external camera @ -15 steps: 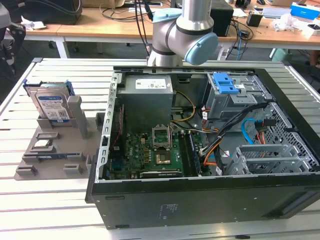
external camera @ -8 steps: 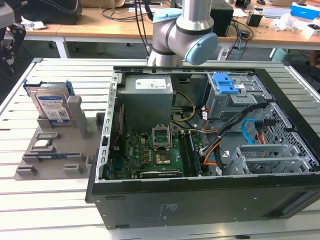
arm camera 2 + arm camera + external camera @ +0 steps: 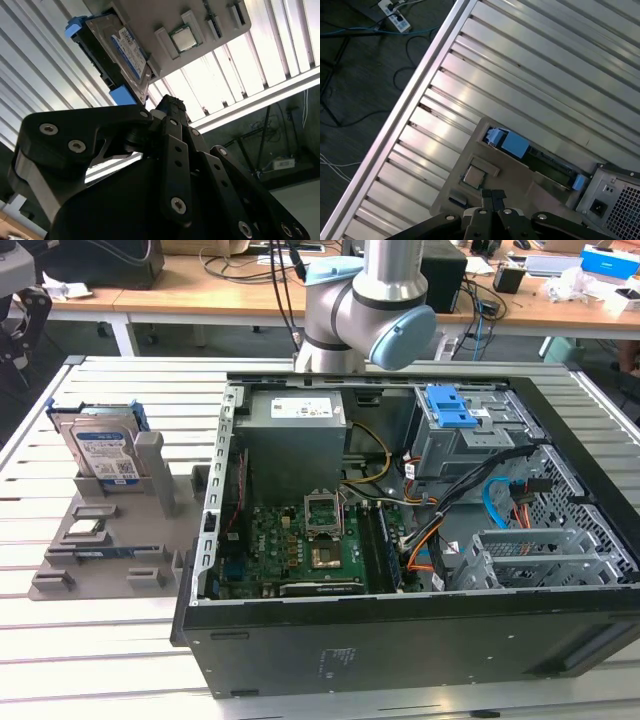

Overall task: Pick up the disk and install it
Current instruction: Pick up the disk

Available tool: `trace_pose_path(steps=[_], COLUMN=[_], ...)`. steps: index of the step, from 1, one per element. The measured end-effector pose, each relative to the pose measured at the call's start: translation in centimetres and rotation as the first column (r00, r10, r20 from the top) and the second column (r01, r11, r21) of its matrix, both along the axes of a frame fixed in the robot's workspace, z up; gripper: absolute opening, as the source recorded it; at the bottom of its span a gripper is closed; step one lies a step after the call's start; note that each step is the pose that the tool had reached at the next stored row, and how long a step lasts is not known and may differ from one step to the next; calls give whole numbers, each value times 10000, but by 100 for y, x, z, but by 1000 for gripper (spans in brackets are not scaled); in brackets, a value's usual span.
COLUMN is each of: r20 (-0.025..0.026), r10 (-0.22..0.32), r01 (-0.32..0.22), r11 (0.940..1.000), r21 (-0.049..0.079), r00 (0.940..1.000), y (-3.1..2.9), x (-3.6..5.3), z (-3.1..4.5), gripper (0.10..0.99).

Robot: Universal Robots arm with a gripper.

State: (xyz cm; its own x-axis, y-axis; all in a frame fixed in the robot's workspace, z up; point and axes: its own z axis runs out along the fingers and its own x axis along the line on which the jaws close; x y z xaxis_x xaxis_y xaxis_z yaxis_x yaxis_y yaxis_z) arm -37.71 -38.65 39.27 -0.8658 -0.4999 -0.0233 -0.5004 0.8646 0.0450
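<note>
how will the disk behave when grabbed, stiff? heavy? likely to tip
Probably rigid: the disk looks like a flat metal-cased block. Likely heavy for its size, for the same reason. It stands on edge in the grey holder, so a sideways push might tilt it rather than slide it.

Silver arm (image 3: 338, 308) — pale-blue caps (image 3: 402, 338), black claw (image 3: 493, 196)

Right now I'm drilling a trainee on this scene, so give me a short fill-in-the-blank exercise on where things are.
The disk stands in a grey holder to the exterior view's ____ of the computer case.
The disk's carrier frame is coloured ____.
The processor chip lies flat on the same ____ as the disk.
The end effector holds ____.
Missing words: left; blue; holder; nothing.
</note>
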Motion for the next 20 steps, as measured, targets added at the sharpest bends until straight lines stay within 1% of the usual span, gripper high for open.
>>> trace_pose_path(steps=[3, 5, 7, 10, 12, 14, 16, 20], r20=[0, 0, 0, 0, 0, 0, 0, 0], r10=[266, 524, 673, 1003, 1315, 1513, 1786, 2082], r01=[-266, -524, -673, -1003, -1315, -1513, -1786, -2082], r11=[9996, 9986, 9977, 9950, 9913, 9885, 9839, 9781], r21=[0, 0, 0, 0, 0, 0, 0, 0], r00=[9996, 9986, 9977, 9950, 9913, 9885, 9839, 9781], y=[0, 0, 0, 0, 0, 0, 0, 0], x=[0, 0, 0, 0, 0, 0, 0, 0], z=[0, 0, 0, 0, 0, 0, 0, 0], gripper=[106, 106, 106, 106, 106, 106, 106, 106])
